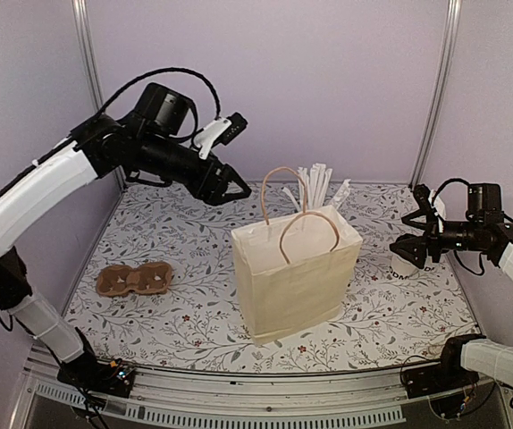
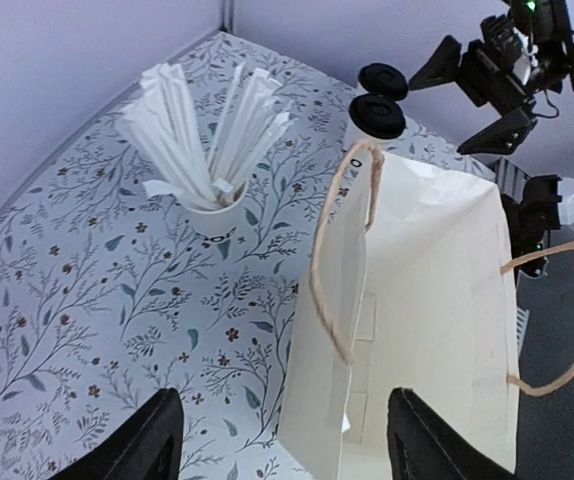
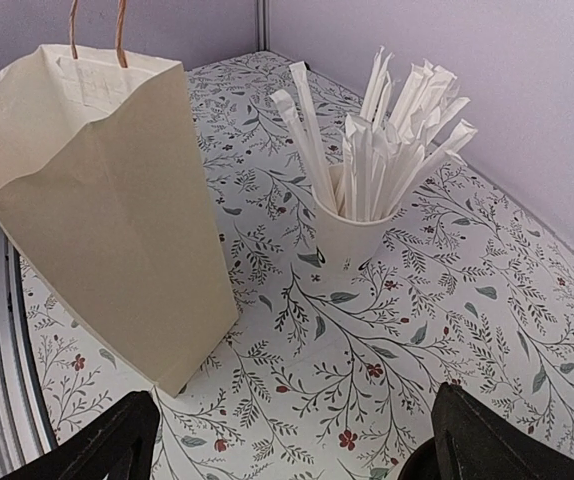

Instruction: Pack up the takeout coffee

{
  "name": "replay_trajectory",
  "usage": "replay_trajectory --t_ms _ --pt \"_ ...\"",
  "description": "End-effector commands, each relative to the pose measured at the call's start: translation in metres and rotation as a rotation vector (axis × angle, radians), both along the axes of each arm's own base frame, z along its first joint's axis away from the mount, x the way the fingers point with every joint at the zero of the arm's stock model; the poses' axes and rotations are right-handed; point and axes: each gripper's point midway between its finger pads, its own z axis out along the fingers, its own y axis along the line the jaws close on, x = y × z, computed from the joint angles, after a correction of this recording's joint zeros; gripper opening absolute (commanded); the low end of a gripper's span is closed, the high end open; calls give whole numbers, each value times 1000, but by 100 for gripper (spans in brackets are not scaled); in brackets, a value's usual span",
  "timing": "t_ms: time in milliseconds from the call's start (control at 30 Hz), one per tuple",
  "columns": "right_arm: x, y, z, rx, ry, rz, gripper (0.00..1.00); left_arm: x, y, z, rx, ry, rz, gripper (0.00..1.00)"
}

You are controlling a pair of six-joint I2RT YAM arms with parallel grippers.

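A cream paper bag with twine handles [image 1: 294, 279] stands upright in the middle of the floral-patterned counter [image 1: 194, 317], its mouth open at the top. We cannot see what is inside it from any view. Just behind the bag stands a white paper cup [image 3: 352, 238] crammed with long white wrapped straws [image 3: 397, 130] that fan out above its rim. A flat brown cardboard cup carrier [image 1: 133, 279] lies well to the left of the bag.

The takeout coffee, a wide white paper cup with a black round plastic lid [image 2: 379, 115], stands on the counter to the right of the bag, near the right edge. A second black round lid [image 2: 382, 78] shows just behind it.

Our right hand [image 1: 415, 231] is spread wide and sits right at the coffee in the overhead view, partly covering it. We cannot tell whether it touches the cup. Our left hand [image 2: 287, 440], raised above the counter to the left of the bag, is only partly open and holds nothing. It is well apart from the coffee, with the bag between them.
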Motion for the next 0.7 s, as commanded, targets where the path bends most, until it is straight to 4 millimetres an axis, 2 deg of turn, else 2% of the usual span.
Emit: replay_trajectory --t_ms 0,33,67,167,233,300,367,467,600,667 --pt "-2 2 -1 2 -4 11 99 16 87 -6 103 -36 325 71" --pt "-2 2 -1 1 -6 10 99 19 109 -14 110 -7 393 71" --pt "-3 2 0 1 -7 9 99 24 140 -30 128 37 482 69" --pt "-3 2 0 0 -11 9 99 25 208 -70 225 109 687 66" --pt "-3 2 0 1 -11 12 99 21 241 -98 295 148 761 58" --pt "-2 2 0 0 -12 9 99 12 246 -125 323 197 733 46" --pt "-1 1 0 0 -9 3 99 3 231 -148 286 276 660 34" --pt "-1 1 -1 0 -3 1 99 -10 217 -185 272 430 623 25" --pt "-1 0 -2 -1 -1 -1 99 -28 218 -241 361 615 634 11" --pt "-2 1 -3 -1 1 3 99 -38 215 -261 389 668 620 6"
